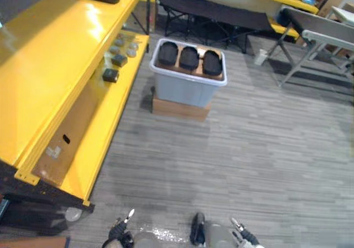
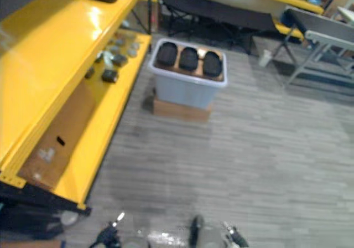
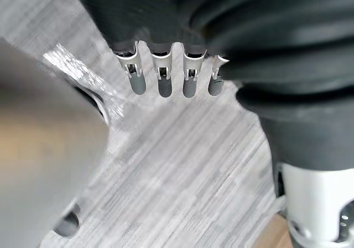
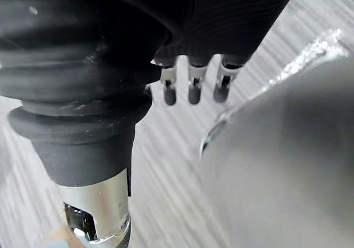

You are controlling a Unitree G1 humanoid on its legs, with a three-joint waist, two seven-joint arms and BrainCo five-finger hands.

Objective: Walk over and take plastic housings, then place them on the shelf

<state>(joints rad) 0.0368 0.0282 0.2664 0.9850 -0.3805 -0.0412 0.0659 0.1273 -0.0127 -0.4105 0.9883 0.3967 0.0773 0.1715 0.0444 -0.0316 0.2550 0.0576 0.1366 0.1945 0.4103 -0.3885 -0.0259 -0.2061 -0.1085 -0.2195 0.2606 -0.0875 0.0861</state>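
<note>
Step in hand: walk to bin (image 1: 182, 90). Three black housings (image 1: 189, 57) lie in row on top of bin, ahead across floor, well apart from robot. Bin sits on low box (image 1: 180, 108), near yellow shelf (image 1: 61, 54) on left. Left hand (image 3: 165, 77) hangs low at side, fingers straight, empty; right hand (image 4: 193, 88) likewise. Best approach: come square to bin, stop close enough to reach without leaning, keep clear of shelf edge, raise hands only once stopped.
</note>
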